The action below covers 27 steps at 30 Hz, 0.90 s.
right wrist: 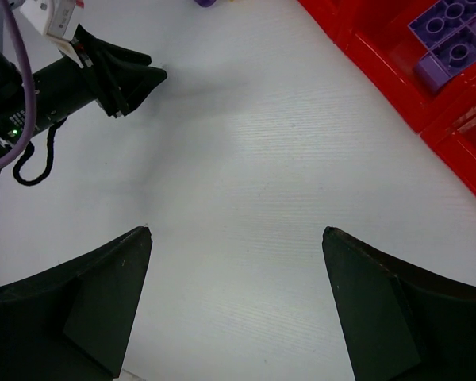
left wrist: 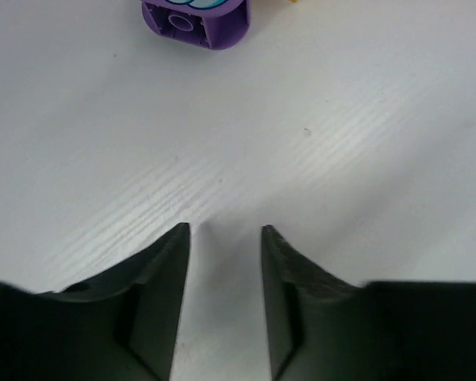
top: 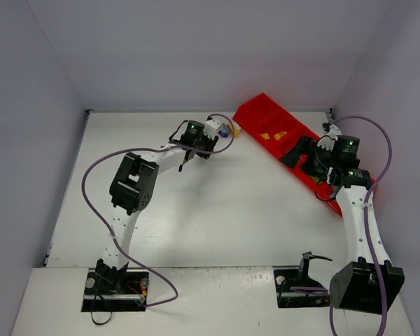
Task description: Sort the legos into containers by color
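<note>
While both arms are reaching over the white table (top: 217, 210), stock is lying thus:
- left gripper (left wrist: 224, 230): jaws partly open, gripping nothing, pointing at a purple lego (left wrist: 197, 20) nearby on the table.
- right gripper (right wrist: 236, 232): gaping wide, holding nothing.
- red tray (right wrist: 365, 48): purple legos (right wrist: 451, 36) are lying in one compartment; orange-yellow pieces (top: 274, 135), seemingly legos, are sitting in another.

A white surface (top: 217, 210) with a faint wood-like grain lay under everything, and a straight seam (top: 210, 267) ran across it close to its near edge. A plain pale grey back wall (top: 196, 49) and matching side walls (top: 28, 154) closed it in on three sides. In the left wrist view, a tiny dark speck (left wrist: 307, 131) marked the surface.
</note>
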Tool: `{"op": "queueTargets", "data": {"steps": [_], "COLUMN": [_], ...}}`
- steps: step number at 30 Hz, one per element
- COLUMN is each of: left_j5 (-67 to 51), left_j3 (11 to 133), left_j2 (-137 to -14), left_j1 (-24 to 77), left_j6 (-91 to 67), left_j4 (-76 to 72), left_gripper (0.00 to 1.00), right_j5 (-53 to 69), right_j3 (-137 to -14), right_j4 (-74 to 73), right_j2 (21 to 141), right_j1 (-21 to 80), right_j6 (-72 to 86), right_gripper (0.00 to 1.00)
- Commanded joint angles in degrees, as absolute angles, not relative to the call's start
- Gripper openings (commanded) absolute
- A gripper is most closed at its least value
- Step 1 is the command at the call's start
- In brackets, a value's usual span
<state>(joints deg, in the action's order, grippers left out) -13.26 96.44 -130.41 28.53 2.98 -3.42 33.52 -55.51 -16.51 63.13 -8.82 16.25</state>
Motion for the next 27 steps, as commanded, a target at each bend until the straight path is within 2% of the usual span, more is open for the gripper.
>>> {"op": "queueTargets", "data": {"steps": [1,2,8,9,13,16,21,27], "left_j5": [-15.8,-15.4,-13.8,-14.2,-11.1,-7.4,-4.1,-2.7], "left_j3": [92.1,91.7,93.3,92.9,91.3,89.1,80.8,71.9], "left_j2": [-120.9,-120.2,-119.1,-117.5,-112.0,-106.8,-95.7,-83.2], "left_j1": [28.5,28.4,27.2,26.9,26.8,26.4,25.0,24.8], "left_j6": [5.4,5.4,-5.3,-7.2,-15.9,-19.8,-26.4,-28.4], "left_j4": [-11.9,-12.6,-9.7,-9.6,-1.6,6.8,16.1,22.8], "left_gripper": [0.38,0.46,0.62,0.69,0.80,0.82,0.83,0.84], "right_j5": [36.6,36.8,34.3,31.1,23.4,16.6,7.8,7.5], "right_j3": [-59.0,-59.1,-61.2,-62.0,-68.8,-75.7,-86.3,-95.0], "right_j4": [-13.6,-13.5,-11.8,-11.2,-10.3,-10.3,-9.7,-4.3], "right_j2": [64.4,65.0,69.0,71.0,78.8,87.1,101.3,113.7], "right_j1": [-8.1,-7.9,-4.4,-1.7,7.5,14.2,18.6,19.4], "right_j6": [16.1,16.0,15.2,14.6,9.8,4.9,-6.7,-11.5], "right_gripper": [0.85,0.85,0.83,0.82,0.79,0.79,0.79,0.75]}}
